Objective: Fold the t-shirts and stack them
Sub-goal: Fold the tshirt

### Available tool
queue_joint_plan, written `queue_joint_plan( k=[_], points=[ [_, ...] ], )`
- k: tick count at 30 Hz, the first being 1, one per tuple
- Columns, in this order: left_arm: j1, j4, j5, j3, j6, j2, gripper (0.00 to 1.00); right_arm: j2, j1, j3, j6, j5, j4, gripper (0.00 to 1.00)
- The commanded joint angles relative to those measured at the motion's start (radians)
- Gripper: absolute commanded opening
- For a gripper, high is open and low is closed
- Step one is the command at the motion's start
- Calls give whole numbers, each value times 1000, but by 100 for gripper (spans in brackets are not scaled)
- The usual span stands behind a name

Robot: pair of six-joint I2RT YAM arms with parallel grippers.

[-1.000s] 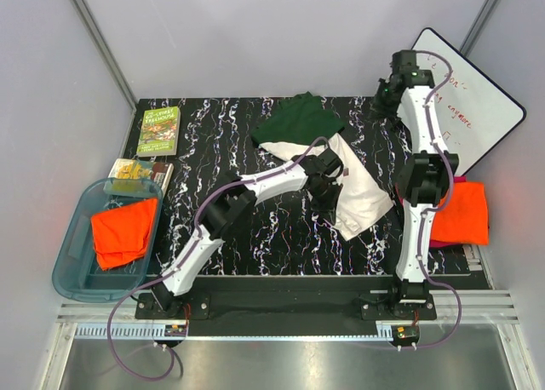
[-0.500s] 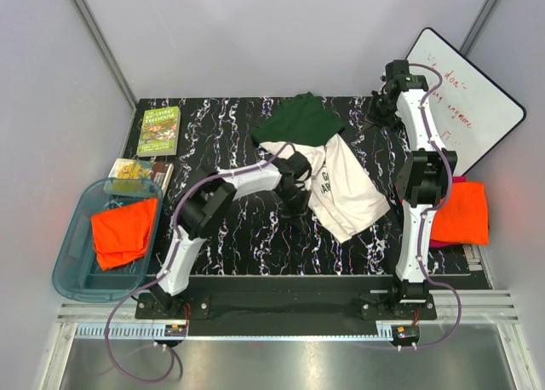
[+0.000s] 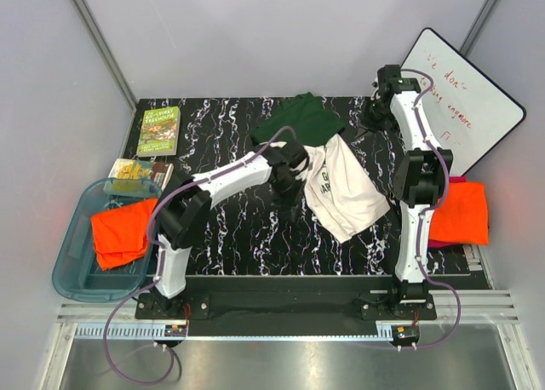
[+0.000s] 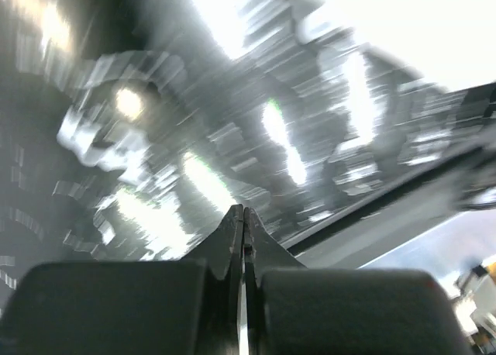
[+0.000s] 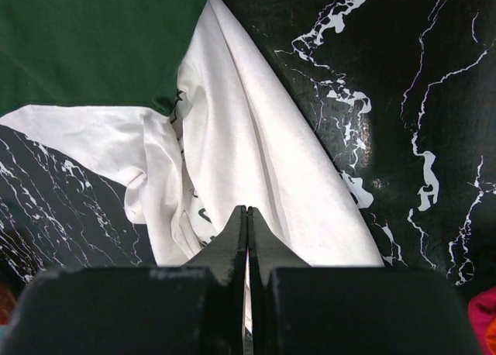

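Note:
The cream t-shirt (image 3: 345,190) beside a dark green cloth (image 3: 298,120) lies crumpled at the middle right of the table, part of its black print showing. It also fills the right wrist view (image 5: 256,146). My left gripper (image 3: 292,190) is shut and empty at the shirt's left edge; its wrist view is motion-blurred, with the fingertips (image 4: 244,209) pressed together. My right gripper (image 3: 373,114) is shut and empty, held high over the back right, above the shirt (image 5: 247,209). One orange t-shirt (image 3: 123,230) lies in the blue bin. Another orange t-shirt (image 3: 464,211) lies at the right edge.
A blue plastic bin (image 3: 77,271) sits off the table's left side. Two books (image 3: 159,130) (image 3: 136,173) lie at the back left. A whiteboard (image 3: 468,96) leans at the back right behind the right arm.
My left gripper has pulled back leftward off the cream shirt, uncovering its print. My right gripper has shifted slightly left and toward the front.

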Motion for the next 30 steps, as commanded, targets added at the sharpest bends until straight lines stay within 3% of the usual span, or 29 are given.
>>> queue_joint_plan(
  k=[1,7,12,22,30],
  points=[
    [-44,55,10,304,-25,38,0,-15,4,54,-3,36,-4,1],
    [-67,59,108,594,-114,288,0,36,-8,96,22,52,-26,1],
    [-75,85,220,698,-179,451,0,59,-26,96,30,62,-35,1],
    [-84,138,277,569,-211,485,0,54,-26,67,14,50,-37,1],
    [-60,15,144,310,-78,378,0,36,-26,36,5,21,-37,2]
  ],
)
